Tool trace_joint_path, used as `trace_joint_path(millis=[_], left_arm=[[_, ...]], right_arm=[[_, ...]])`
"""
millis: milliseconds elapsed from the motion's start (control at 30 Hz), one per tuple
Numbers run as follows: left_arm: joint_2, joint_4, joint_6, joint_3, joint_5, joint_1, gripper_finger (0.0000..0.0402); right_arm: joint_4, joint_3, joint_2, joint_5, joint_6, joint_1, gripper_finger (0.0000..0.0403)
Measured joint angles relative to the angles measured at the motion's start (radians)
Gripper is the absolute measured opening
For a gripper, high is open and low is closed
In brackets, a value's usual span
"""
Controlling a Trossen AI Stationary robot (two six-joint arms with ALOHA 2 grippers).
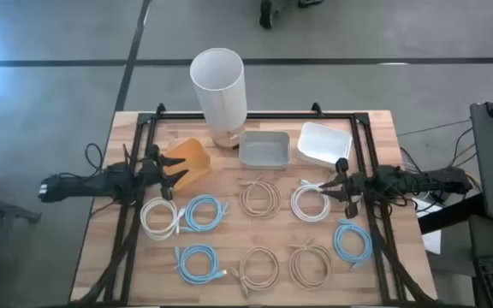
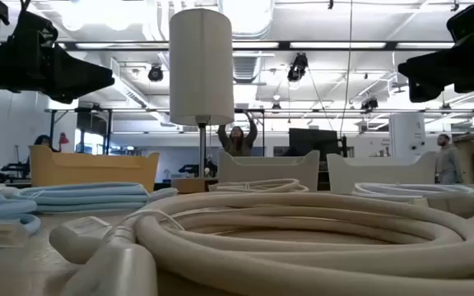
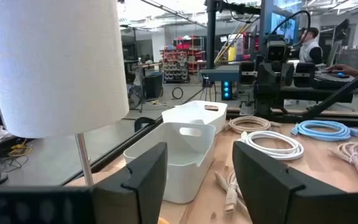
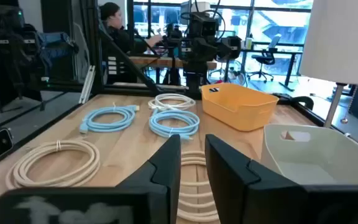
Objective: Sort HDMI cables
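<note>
Several HDMI cable coils lie flat on the wooden table: white (image 1: 159, 216), light blue (image 1: 204, 212), beige (image 1: 260, 198), white (image 1: 311, 203), light blue (image 1: 352, 241), and a near row of light blue (image 1: 198, 263), beige (image 1: 259, 267) and beige (image 1: 311, 265). My left gripper (image 1: 181, 171) (image 3: 201, 168) hovers open beside the orange tray (image 1: 191, 162), above the table's left part. My right gripper (image 1: 330, 184) (image 4: 192, 155) hovers at the right, just beside the right white coil, its fingers open with a narrow gap. Neither holds anything.
A tall white cylinder on a thin stem (image 1: 219, 85) stands at the far edge. A grey tray (image 1: 264, 148) and a white tray (image 1: 323, 143) sit beside the orange one along the far side. A black frame (image 1: 362, 154) borders the table. People show in the room behind.
</note>
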Motion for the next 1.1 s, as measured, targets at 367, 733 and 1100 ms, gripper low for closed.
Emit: trace_joint_path(millis=[367,733,1100], left_arm=[[0.0,0.0,0.0,0.0,0.0,0.0,0.0193],[0.0,0.0,0.0,0.0,0.0,0.0,0.0193],[0.0,0.0,0.0,0.0,0.0,0.0,0.0193]], right_arm=[[0.0,0.0,0.0,0.0,0.0,0.0,0.0085],[0.0,0.0,0.0,0.0,-0.001,0.0,0.0075],[0.0,0.0,0.0,0.0,0.0,0.0,0.0075]])
